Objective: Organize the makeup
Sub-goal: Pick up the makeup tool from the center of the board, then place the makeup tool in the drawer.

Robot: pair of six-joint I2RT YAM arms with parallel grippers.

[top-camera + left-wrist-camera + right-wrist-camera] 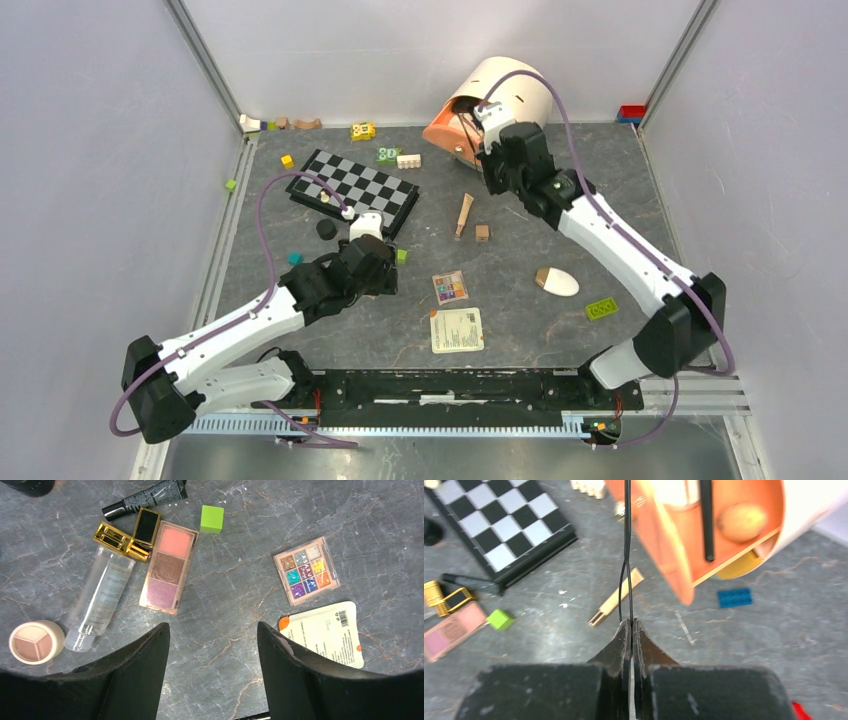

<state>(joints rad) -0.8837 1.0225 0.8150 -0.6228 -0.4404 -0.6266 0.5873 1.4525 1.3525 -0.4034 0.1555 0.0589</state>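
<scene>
left gripper (212,630): spread, empty, near pink palette (169,566)
right gripper (630,625): pinching thin black cord (627,540) at peach case (659,560)
risk: cord slips, case tips, contents spill

Robot lab test cell, not a home. Plain pale panel walls (100,150) on aluminium corner posts (205,60) box in a grey stone-look counter (520,260). The left arm (240,325) and right arm (620,245) bolt to a black rail (450,385) at its near edge, with purple cables (268,230) hanging loose. Props are mixed: pink palette (168,567) just ahead of the left fingers (135,675), chessboard (499,525) beyond-left and blue toy brick (734,598) beyond-right of the right fingers (621,647).
</scene>
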